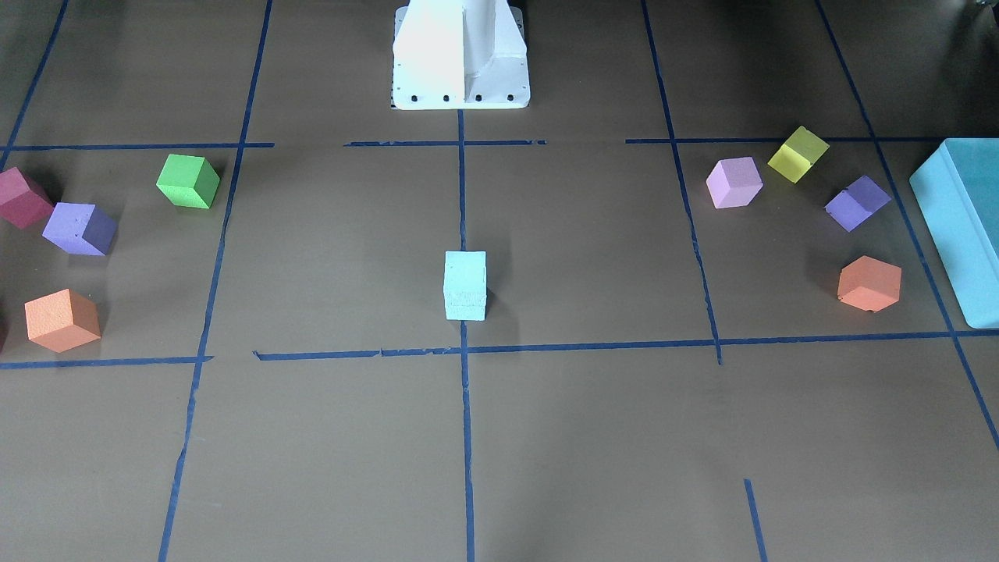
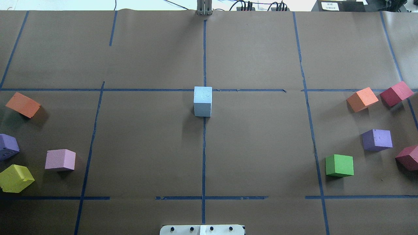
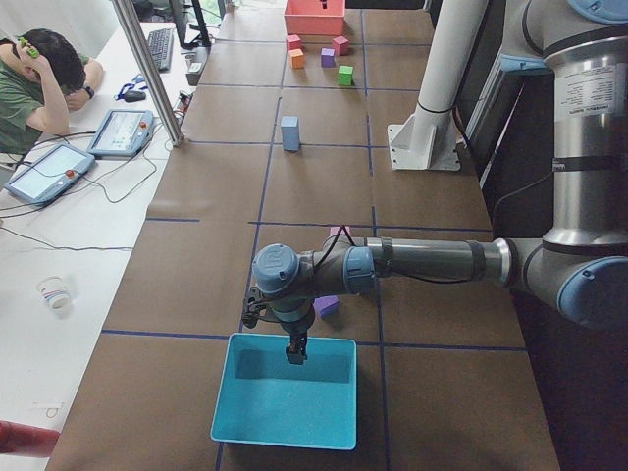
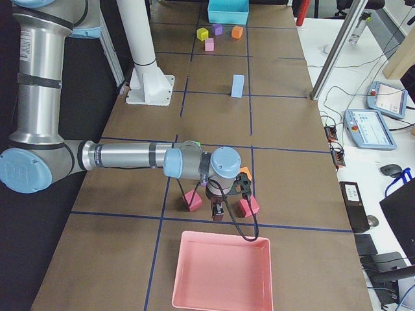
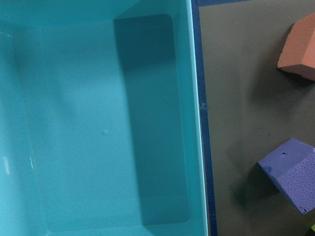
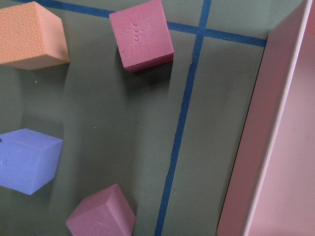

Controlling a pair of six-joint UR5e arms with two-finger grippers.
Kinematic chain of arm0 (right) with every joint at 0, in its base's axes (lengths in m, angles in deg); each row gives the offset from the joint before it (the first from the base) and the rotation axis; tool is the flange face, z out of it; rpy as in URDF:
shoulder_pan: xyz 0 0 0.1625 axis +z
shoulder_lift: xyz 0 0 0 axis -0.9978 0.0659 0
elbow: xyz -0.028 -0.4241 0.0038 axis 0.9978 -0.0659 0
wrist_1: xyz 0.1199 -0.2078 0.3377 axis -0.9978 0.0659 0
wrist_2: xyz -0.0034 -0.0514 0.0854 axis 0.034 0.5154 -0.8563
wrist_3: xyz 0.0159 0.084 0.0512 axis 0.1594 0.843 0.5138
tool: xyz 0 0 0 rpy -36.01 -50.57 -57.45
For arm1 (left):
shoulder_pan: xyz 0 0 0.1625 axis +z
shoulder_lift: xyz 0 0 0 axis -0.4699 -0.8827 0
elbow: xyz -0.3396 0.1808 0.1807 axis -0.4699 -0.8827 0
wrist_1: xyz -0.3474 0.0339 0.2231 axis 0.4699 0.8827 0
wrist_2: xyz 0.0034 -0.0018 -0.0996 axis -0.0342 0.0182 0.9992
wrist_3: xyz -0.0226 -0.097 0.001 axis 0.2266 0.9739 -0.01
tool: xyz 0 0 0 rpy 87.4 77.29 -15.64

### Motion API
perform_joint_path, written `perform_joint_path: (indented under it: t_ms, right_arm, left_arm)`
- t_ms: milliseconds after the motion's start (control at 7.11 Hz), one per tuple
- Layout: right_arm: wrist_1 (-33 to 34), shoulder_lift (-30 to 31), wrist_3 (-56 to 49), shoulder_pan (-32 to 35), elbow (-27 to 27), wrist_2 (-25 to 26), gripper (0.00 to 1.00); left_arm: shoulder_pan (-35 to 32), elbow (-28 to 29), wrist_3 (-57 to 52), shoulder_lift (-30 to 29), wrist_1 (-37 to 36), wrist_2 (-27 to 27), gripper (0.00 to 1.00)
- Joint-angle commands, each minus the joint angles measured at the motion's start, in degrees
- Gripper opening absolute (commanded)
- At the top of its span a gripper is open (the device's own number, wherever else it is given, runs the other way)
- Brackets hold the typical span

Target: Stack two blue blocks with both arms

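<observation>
- Two blue blocks [image 1: 465, 285]: one on top of the other with faces aligned, mid-bench [image 1: 312, 429], well apart from both grippers. Stacking is judged complete.
- Left gripper [image 3: 293, 351]: hangs over the teal box [image 3: 285, 392]. Its opening cannot be told; it holds nothing.
- Right gripper [image 4: 218, 212]: between two crimson cubes [image 4: 192, 200], near the pink tray [image 4: 220, 272]. Its opening likewise cannot be told.
- Remaining: nothing evident.
</observation>
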Motion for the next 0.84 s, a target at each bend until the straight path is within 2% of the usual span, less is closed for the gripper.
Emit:
perform_joint_path:
  t_ms: [0, 703]
  right_arm:
    - [0.0, 0.0, 0.0, -0.2, -0.1, 0.0, 1.0]
    - [0.0, 0.1, 0.1, -1.0, -0.2, 0.0, 1.0]
  left_arm:
    - [0.0, 0.0, 0.0, 0.0, 0.0, 0.1, 1.0]
    - [0.0, 0.2, 0.0, 0.0, 0.1, 0.3, 1.0]
